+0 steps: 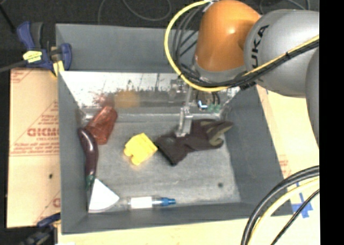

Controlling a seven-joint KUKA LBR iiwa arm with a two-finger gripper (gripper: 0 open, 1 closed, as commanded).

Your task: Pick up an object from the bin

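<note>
I find the gripper (200, 116) low inside the bin (251, 155), at about 2 o'clock from the floor's middle, under the arm's orange cover. It stands directly over the upper part of a dark brown floppy thing (196, 137), perhaps a glove or a piece of leather; I cannot name it with certainty. I cannot tell whether the gripper is wide or narrow, nor whether it has hold of anything, as the wrist hides much of it. The dark thing lies flat and crumpled from the centre toward 3 o'clock. Its lower left corner is just beside a yellow block (140, 149), which sits near the centre. Well apart from both are a reddish-brown lump (103, 123) at 10 o'clock, a dark purple curved thing (88, 155) along the wall at 9 o'clock, a white wedge (102, 196) in the 7 o'clock corner and a pen (151, 202) against the wall at 6 o'clock. In my judgement the step in hand is the grasp on the dark thing. To do it well I would close on a raised fold, not on a flat stretch. I would then lift straight up, watching that the limp material does not slip free or drag the yellow block along.
</note>
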